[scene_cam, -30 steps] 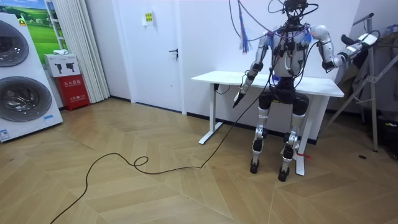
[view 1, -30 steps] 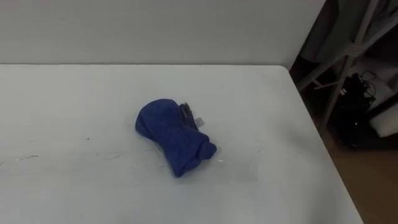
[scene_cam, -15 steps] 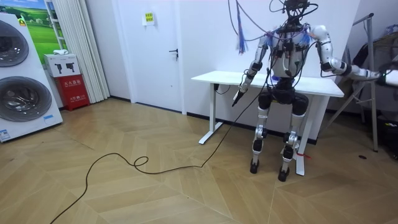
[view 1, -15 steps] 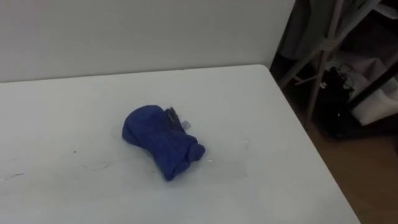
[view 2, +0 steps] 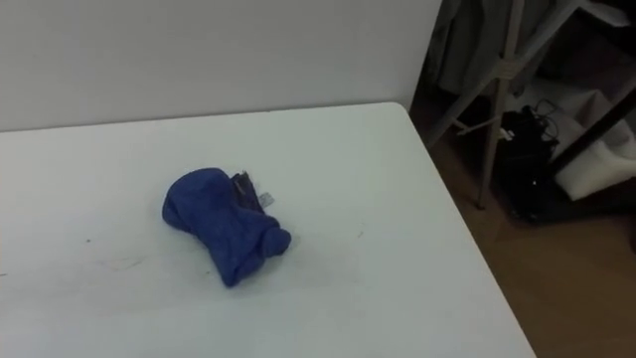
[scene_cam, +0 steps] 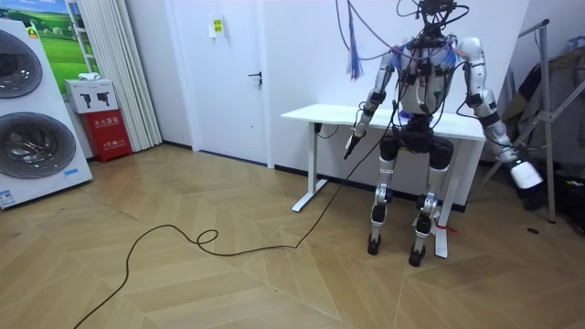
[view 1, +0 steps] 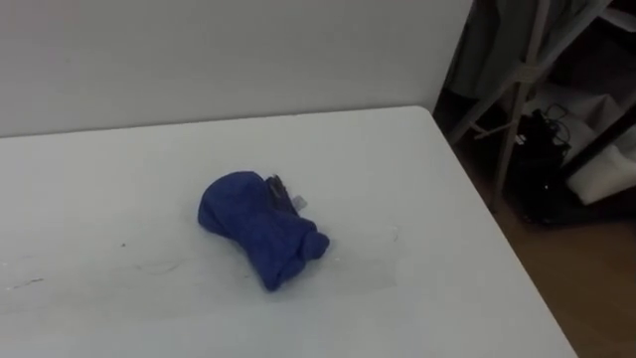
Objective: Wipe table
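A crumpled blue cloth (view 1: 260, 231) lies alone on the white table (view 1: 447, 249), approx. mid-surface and nearer the table's right edge than its left. It is bunched into a thick lump, wider at the far-left end and narrowing toward the near-right. A small label (view 1: 288, 197) sticks out at its far side. No hand touches it. Faint marks (view 1: 159, 267) show on the tabletop left of the cloth. A plain pale wall runs along the table's far edge.

In the room view, the humanoid stands upright at the table's near side, facing it, back to the camera, both feet on the wood floor. Its left hand (scene_cam: 351, 144) hangs beside the table's front edge, at the room view's left of the body. Its right arm reaches out and down toward the room view's right, w/ the right hand (scene_cam: 524, 173) well clear of the table and below tabletop height. Cannot tell whether the fingers of either hand are apart or together.

Right of the table stands a metal stand (view 1: 520, 109) w/ dark gear heaped behind it. At the room view's left are 2 stacked washing machines (scene_cam: 27, 119), a red box (scene_cam: 110, 132) and a white door (scene_cam: 233, 78).
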Robot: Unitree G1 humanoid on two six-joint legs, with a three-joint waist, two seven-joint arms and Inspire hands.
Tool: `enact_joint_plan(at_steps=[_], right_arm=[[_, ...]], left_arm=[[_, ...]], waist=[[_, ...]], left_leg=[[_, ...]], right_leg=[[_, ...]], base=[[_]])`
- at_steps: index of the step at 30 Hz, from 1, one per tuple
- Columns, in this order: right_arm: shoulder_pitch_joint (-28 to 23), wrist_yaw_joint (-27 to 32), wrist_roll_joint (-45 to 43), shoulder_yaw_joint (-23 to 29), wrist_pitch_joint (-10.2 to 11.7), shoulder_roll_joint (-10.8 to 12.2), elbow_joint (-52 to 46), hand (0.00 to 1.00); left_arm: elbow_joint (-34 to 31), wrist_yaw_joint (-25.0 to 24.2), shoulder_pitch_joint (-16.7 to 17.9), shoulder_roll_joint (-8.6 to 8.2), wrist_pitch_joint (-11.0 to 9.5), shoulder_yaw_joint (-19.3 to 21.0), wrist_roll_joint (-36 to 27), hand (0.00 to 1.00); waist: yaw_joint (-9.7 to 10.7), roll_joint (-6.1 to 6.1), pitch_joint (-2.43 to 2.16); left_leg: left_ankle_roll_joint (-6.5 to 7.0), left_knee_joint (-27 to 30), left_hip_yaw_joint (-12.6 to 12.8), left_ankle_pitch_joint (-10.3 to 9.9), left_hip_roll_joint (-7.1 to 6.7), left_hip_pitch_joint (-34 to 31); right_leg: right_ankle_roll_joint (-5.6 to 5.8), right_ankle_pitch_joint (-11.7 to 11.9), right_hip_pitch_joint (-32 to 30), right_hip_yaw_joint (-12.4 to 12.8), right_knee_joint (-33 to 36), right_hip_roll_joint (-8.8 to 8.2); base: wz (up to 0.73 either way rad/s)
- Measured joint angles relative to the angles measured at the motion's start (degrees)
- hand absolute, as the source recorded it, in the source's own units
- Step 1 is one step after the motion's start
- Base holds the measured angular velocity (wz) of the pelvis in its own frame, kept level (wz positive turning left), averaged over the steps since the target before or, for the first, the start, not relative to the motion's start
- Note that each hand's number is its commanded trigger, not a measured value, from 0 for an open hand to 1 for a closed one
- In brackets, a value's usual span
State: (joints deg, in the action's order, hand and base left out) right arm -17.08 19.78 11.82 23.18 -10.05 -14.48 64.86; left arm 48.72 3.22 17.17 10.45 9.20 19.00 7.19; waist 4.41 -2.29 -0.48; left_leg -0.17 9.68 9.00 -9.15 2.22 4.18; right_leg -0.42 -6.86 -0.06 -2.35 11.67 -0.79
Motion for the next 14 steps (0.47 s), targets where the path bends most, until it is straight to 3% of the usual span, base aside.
enact_joint_plan(at_steps=[3,6,9,14], right_arm=[[1.5,-3.5,-4.9,-3.9,-0.3,1.6,2.6,0.0],[2.9,-6.2,-10.9,-9.3,-0.8,2.1,2.6,0.0],[4.6,-7.1,-15.8,-12.8,-1.1,2.8,2.6,0.0],[7.6,-8.6,-21.5,-15.3,-1.2,3.6,2.6,0.0]], left_arm=[[1.5,0.0,-0.1,-0.56,0.0,-2.3,0.6,0.0],[3.9,0.2,-0.4,-0.58,0.0,-4.0,1.4,0.0],[5.5,0.3,-0.7,-0.75,-0.1,-5.3,1.9,0.0],[7.8,1.7,-0.6,-0.94,0.3,-8.1,2.6,0.0]], waist=[[-0.3,1.01,-0.16],[-1.0,1.75,0.06],[-2.7,1.76,0.07],[-3.5,1.91,0.24]], left_leg=[[0.07,0.0,0.0,-0.1,-0.08,0.6],[0.03,0.0,0.1,-0.1,-0.08,1.2],[0.06,-0.1,-0.2,-0.1,-0.11,1.2],[-0.21,0.2,-2.0,0.1,-0.37,0.4]], right_leg=[[0.03,0.0,0.6,0.0,0.0,-0.06],[0.04,0.0,1.1,0.2,0.0,0.04],[0.01,0.0,1.2,0.1,0.0,0.09],[0.24,0.3,1.3,-1.3,-0.6,-0.1]], base=[[-0.01],[0.0],[0.02],[0.18]])
